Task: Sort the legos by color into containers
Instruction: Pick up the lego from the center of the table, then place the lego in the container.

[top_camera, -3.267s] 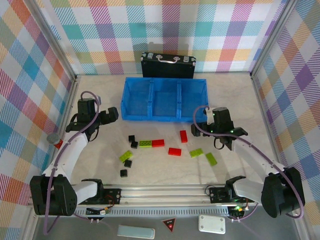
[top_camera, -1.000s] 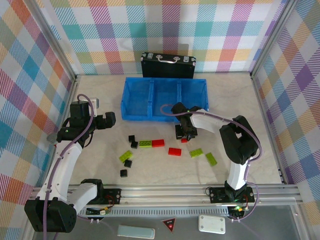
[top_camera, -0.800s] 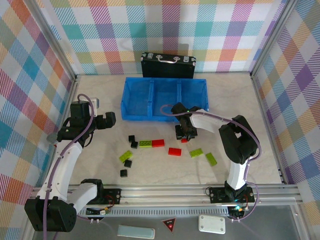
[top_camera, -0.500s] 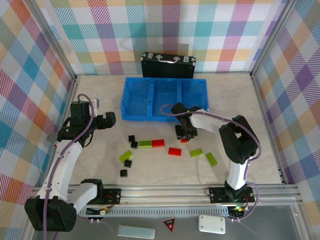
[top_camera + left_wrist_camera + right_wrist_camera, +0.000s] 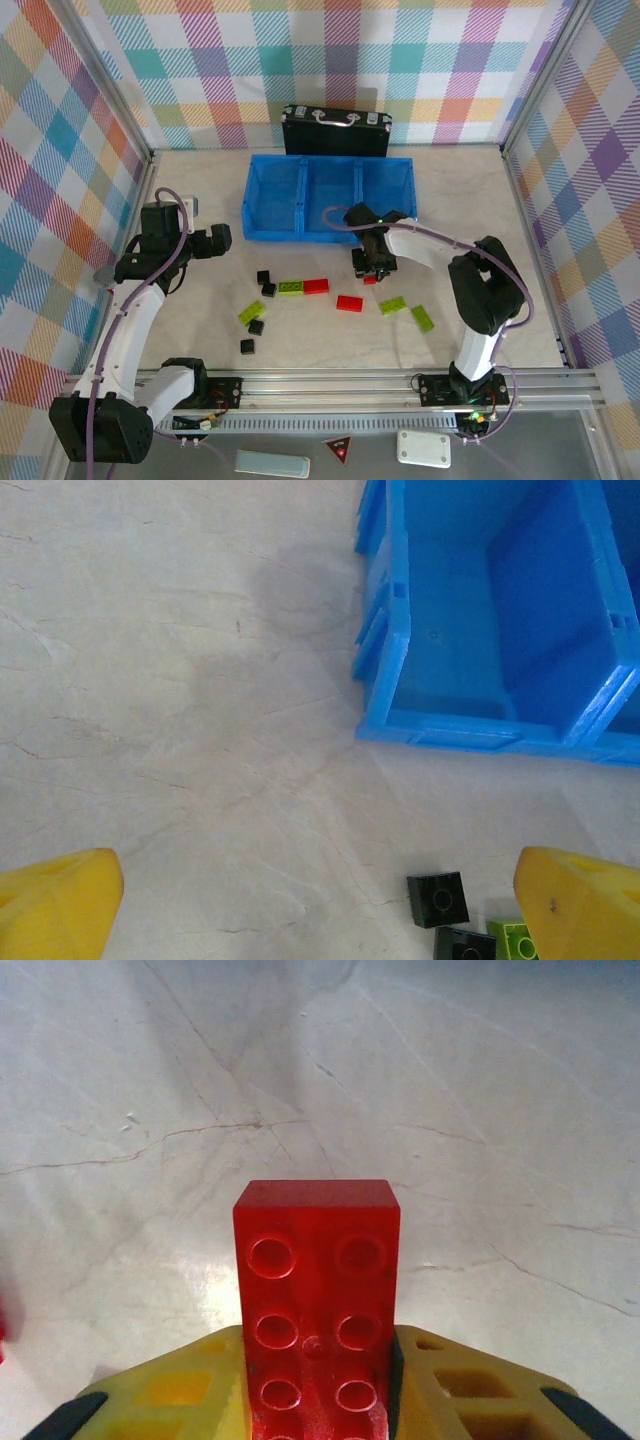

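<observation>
Red brick (image 5: 316,1310) sits clamped in the right pincer (image 5: 372,268) — over the tabletop (image 5: 200,180), just in front of the blue tray (image 5: 300,237). Left pincer (image 5: 320,910) gapes wide near the tray's left corner.

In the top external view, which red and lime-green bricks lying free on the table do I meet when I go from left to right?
leftmost lime-green flat plastic brick → second lime-green brick → red brick next to it → lone red brick → third lime-green brick → rightmost lime-green brick
</observation>
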